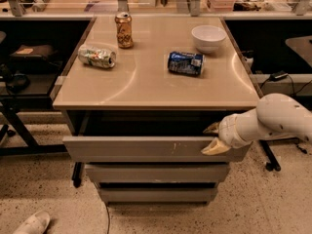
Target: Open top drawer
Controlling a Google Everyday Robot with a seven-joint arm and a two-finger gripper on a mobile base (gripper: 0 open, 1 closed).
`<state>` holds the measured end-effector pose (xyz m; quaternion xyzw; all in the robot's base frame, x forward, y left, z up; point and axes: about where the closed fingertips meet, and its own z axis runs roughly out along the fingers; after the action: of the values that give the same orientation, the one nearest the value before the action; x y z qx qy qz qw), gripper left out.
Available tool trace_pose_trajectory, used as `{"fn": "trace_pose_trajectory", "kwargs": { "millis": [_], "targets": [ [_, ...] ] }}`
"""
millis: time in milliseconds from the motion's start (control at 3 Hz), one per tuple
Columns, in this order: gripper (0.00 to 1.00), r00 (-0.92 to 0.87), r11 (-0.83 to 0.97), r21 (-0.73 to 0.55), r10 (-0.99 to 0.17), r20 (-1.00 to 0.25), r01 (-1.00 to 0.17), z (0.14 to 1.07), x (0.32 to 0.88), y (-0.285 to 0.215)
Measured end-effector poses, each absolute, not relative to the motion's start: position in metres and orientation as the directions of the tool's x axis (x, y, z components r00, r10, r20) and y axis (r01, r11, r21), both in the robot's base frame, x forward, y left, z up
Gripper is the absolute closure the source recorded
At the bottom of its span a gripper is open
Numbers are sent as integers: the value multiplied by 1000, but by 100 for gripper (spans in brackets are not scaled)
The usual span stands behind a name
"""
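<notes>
Warm overhead light leaves curved glare streaks on the table [146, 82] top and deep shadow just beneath it, inside the top drawer [136, 149]. My gripper [204, 140], clamped on that drawer's front below the table's right edge, is brightly lit.
</notes>
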<state>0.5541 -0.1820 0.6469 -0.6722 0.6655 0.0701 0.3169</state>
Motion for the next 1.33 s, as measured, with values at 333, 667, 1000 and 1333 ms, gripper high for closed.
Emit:
{"fn": "trace_pose_trajectory", "kwargs": {
  "millis": [333, 667, 1000, 1333],
  "targets": [
    [67, 105, 86, -333, -850, -516, -939, 647, 554, -182],
    [42, 88, 101, -300, -827, -555, -948, 641, 535, -192],
    [46, 88, 101, -300, -827, -555, -948, 643, 535, -191],
    [71, 82, 101, -282, -816, -572, -954, 640, 511, -197]
  ]
}}
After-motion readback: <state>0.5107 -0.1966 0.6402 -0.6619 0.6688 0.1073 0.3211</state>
